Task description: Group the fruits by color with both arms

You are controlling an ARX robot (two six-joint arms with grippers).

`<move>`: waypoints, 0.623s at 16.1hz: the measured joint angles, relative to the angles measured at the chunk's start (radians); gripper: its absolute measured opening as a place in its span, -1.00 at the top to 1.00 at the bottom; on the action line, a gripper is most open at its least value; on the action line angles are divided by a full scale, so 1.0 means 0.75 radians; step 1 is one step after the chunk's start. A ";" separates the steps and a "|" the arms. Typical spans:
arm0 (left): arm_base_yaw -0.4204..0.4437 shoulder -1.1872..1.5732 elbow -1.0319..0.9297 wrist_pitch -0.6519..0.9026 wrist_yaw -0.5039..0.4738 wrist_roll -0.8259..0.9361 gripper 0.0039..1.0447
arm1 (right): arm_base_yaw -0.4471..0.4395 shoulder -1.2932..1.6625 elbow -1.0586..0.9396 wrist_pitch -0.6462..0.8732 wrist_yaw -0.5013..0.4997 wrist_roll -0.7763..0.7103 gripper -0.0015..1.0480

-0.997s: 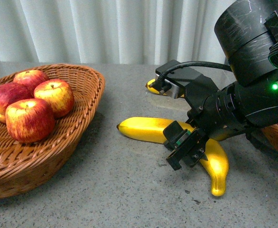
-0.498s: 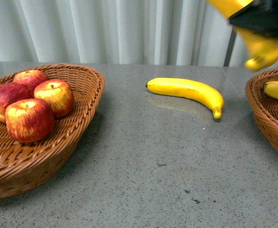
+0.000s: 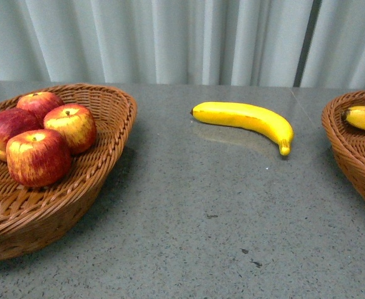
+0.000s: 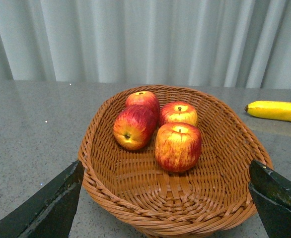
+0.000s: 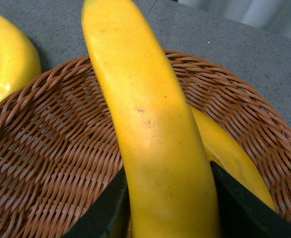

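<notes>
Just ahead of and below the left hand (image 4: 165, 210), whose two fingers are spread wide apart and hold nothing, sits the left basket (image 4: 93, 148). Four apples (image 4: 178, 146) are bunched inside it, touching one another. No apple shows outside that basket, so the red side of the sort looks finished as far as these views reach.

Further over, beyond the basket's rim on the side away from that hand, a loose banana (image 3: 245, 117) lies alone on the grey tabletop (image 3: 189, 218). It is between the two baskets and touches neither.

On the far side, the right hand (image 5: 168, 210) pinches a held banana (image 5: 150, 124) from both sides near its middle. The fruit reaches out over the right basket (image 3: 350, 149). Beneath the right hand, a resting banana (image 5: 235, 153) already lies in the weave of that basket.

I judge the held banana is about to be lowered and let go there, though I cannot tell whether it touches the basket yet. That leaves one yellow fruit to fetch, the loose banana, which lies nearer the right hand's side. The task looks well past halfway: four apples placed, one banana placed, one in the grip, one left.
</notes>
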 joint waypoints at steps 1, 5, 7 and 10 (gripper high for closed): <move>0.000 0.000 0.000 0.001 0.000 0.000 -0.88 | 0.002 -0.018 -0.014 -0.003 -0.010 -0.022 0.01; 0.000 0.000 0.000 0.001 0.000 0.000 -0.88 | 0.145 -0.128 0.057 -0.008 -0.031 0.012 -0.86; 0.000 0.000 0.000 0.000 0.000 0.000 -0.88 | 0.316 -0.070 0.197 -0.012 -0.060 0.093 -0.87; 0.000 0.000 0.000 0.001 0.000 0.000 -0.88 | 0.534 0.255 0.499 -0.043 0.006 0.142 -0.87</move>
